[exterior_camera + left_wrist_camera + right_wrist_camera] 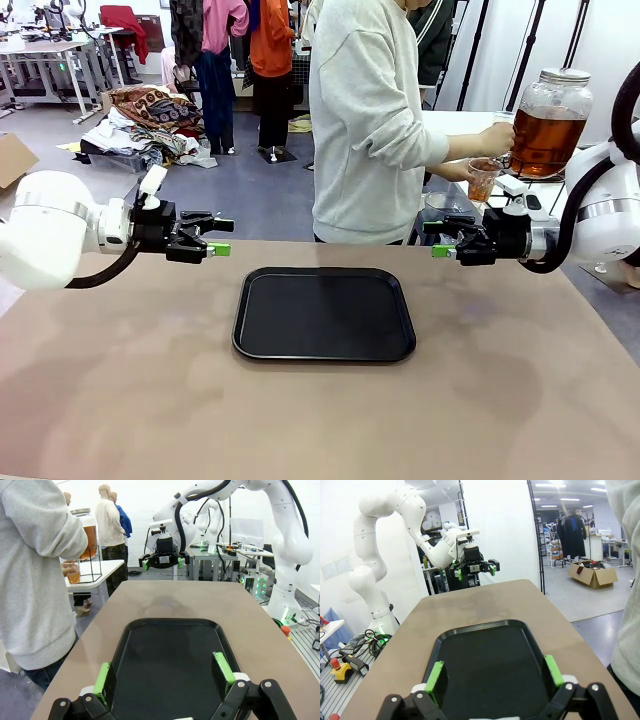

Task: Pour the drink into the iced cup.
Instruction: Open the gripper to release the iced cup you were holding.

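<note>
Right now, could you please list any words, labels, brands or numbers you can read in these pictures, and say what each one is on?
None can be read.
Tray: plain black, no print.
Glass jar of drink: no label visible.
Cup in the person's hand: no print visible.
Cardboard box far off: any marking is too small to read.

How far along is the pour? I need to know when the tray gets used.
In hand: the person holds a cup at the drink jar, and amber liquid is already in it. Left: nothing sits on the black tray yet. The left gripper and right gripper hover open beside the tray, holding nothing.
</note>
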